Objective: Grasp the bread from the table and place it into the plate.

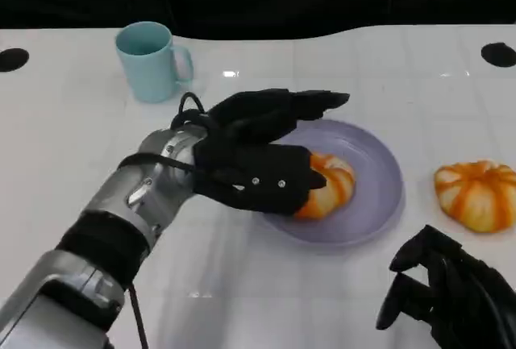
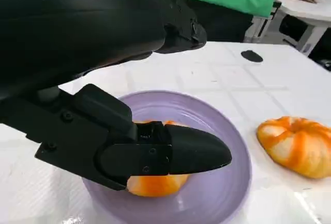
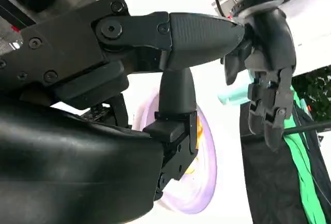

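While the left robot hand (image 1: 258, 159) reached across the white table (image 1: 72, 147), it hovered open over an orange-and-cream bread (image 1: 329, 186) that sat inside the lavender plate (image 1: 379, 173), near its middle. Its fingers (image 2: 170, 151) were held above the bread's left side, with others stretched above the plate's far rim. A second bread (image 1: 477, 194) of the same look lay on the table just to the right of the plate, apart from it. The right robot hand (image 1: 451, 297) hung low at the table's near right edge, holding nothing, its fingers loosely apart. A light blue mug (image 1: 149, 60) stood upright beyond the left forearm, well away from the plate.
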Motion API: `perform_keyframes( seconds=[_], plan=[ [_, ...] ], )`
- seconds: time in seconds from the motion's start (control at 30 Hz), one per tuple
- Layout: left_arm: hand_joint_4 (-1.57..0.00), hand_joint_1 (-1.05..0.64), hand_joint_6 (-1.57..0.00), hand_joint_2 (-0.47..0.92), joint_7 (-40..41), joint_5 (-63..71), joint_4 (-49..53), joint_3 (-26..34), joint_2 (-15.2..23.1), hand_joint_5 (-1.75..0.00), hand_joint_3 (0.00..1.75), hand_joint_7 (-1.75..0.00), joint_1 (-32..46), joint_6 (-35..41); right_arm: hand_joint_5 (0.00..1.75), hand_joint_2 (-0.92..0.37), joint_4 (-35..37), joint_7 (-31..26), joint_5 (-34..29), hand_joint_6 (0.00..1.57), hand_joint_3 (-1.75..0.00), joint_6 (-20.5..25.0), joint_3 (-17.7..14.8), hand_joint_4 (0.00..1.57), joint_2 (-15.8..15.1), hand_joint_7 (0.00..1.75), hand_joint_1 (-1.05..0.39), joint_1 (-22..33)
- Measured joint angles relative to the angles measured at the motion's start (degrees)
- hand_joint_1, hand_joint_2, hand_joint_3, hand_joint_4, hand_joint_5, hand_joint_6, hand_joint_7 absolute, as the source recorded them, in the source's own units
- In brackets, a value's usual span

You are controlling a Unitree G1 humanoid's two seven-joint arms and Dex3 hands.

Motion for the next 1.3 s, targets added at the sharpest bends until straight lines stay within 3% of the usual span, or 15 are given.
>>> perform_keyframes(
  seconds=[0.27, 0.33, 0.37, 0.47, 0.67, 0.77, 0.97, 1.0, 1.1, 1.3],
  plan=[
    [-0.16, -0.86, -0.23, 0.92, -4.08, -11.76, -5.32, 6.36, 0.3, -0.3, 0.43, -0.07, 7.75, -3.43, 1.75, -0.92, -0.04, -0.03, 0.11, 0.4, -0.46, -0.02, 0.0, 0.62, 0.21, 1.7, -0.53, 0.04],
    [-0.11, -0.82, -0.32, 0.92, -4.47, -13.52, -6.05, 7.55, 0.31, -0.64, 0.41, -0.09, 8.88, -3.79, 1.75, -0.92, -0.04, -0.03, 0.11, 0.41, -0.46, -0.03, 0.02, 0.63, 0.27, 1.7, -0.53, 0.01],
    [-0.15, -0.77, -0.41, 0.92, -4.61, -14.75, -6.94, 8.17, 0.28, -0.88, 0.36, -0.14, 9.77, -3.89, 1.75, -0.92, -0.03, -0.03, 0.1, 0.41, -0.46, -0.03, 0.01, 0.63, 0.3, 1.7, -0.53, 0.02],
    [-0.23, -0.71, -0.53, 0.92, -5.25, -19.91, -10.67, 10.77, -0.84, -1.13, 0.33, -0.22, 14.03, -4.47, 1.75, -0.92, -0.04, -0.03, 0.09, 0.42, -0.47, 0.01, 0.01, 0.63, 0.34, 1.7, -0.53, 0.0],
    [-0.38, -0.61, -0.65, 0.92, -6.99, -27.67, -15.31, 13.63, -3.35, -1.22, 0.27, -0.33, 21.05, -4.3, 1.75, -0.92, -0.32, -0.16, 0.06, 0.42, -0.48, 0.13, 0.05, 0.63, 0.38, 1.7, -0.51, 0.02],
    [-0.44, -0.58, -0.61, 0.92, -7.36, -30.39, -18.89, 14.56, -4.24, -1.23, 0.27, -0.54, 23.96, -3.06, 1.75, -0.92, -0.5, -0.17, 0.02, 0.43, -0.49, 0.12, 0.1, 0.64, 0.37, 1.71, -0.51, 0.03],
    [-0.45, -0.57, -0.59, 0.92, -7.35, -32.15, -23.33, 15.13, -4.88, -1.23, 0.28, -0.6, 27.34, 0.16, 1.75, -0.92, -0.54, -0.18, 0.01, 0.42, -0.49, 0.12, 0.12, 0.65, 0.37, 1.72, -0.51, 0.04],
    [-0.52, -0.59, -0.61, 0.92, -7.35, -32.16, -23.55, 15.23, -4.88, -1.42, 0.29, -0.9, 27.33, 0.43, 1.75, -0.92, -0.54, -0.18, 0.02, 0.42, -0.49, 0.12, 0.13, 0.65, 0.37, 1.72, -0.51, 0.04],
    [-0.58, -0.58, -0.58, 0.92, -6.87, -35.19, -29.87, 16.38, -6.29, -1.6, 0.34, -1.22, 32.1, 3.78, 1.75, -0.92, -0.65, -0.17, 0.01, 0.43, -0.48, 0.08, 0.09, 0.65, 0.4, 1.72, -0.52, 0.19],
    [-0.62, -0.61, -0.59, 0.92, -8.85, -41.87, -37.95, 17.65, -6.83, -1.64, 0.37, -1.34, 41.08, 9.23, 1.75, -0.92, -0.88, -0.17, -0.02, 0.43, -0.47, 0.12, 0.15, 0.64, 0.38, 1.71, -0.53, 0.29]
  ],
)
